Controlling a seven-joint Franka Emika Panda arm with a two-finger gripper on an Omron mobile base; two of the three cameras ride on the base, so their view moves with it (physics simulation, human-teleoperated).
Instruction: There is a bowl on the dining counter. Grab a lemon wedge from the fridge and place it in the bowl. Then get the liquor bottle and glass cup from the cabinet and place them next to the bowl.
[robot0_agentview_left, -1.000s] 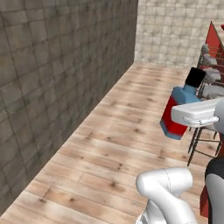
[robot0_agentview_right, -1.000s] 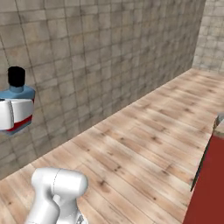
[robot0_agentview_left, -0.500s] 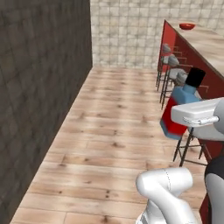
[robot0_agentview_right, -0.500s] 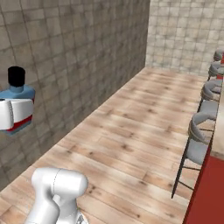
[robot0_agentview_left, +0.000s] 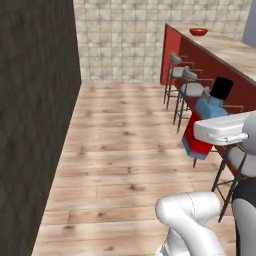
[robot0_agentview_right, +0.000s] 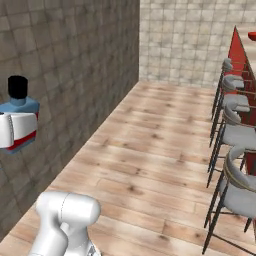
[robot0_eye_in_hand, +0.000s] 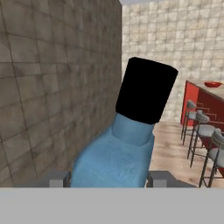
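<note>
My gripper (robot0_eye_in_hand: 109, 180) is shut on the liquor bottle (robot0_eye_in_hand: 114, 155), whose blue shoulder and black cap rise between the two fingertips (robot0_eye_in_hand: 59, 178). In the left base view the liquor bottle (robot0_agentview_left: 206, 114) tilts in front of the white hand of the gripper (robot0_agentview_left: 212, 131), held in the air above the floor. In the right base view the bottle (robot0_agentview_right: 18, 106) sits in the gripper (robot0_agentview_right: 15, 129) at the far left. The red bowl (robot0_agentview_left: 198, 31) rests far off on the dining counter (robot0_agentview_left: 227, 49), also seen as the bowl (robot0_eye_in_hand: 213, 84). Lemon wedge, fridge, cabinet and glass cup are out of view.
A row of grey bar stools (robot0_agentview_left: 186, 88) stands along the counter's red front (robot0_agentview_right: 238, 49), with the stools (robot0_agentview_right: 235, 135) close on the right. A dark tiled wall (robot0_agentview_left: 35, 100) runs along the left. Wooden floor (robot0_agentview_right: 150, 150) lies open between them.
The whole picture has swung as the base turned: the dining counter with the bowl and stools has come into view ahead. The bottle stays held in the gripper.
</note>
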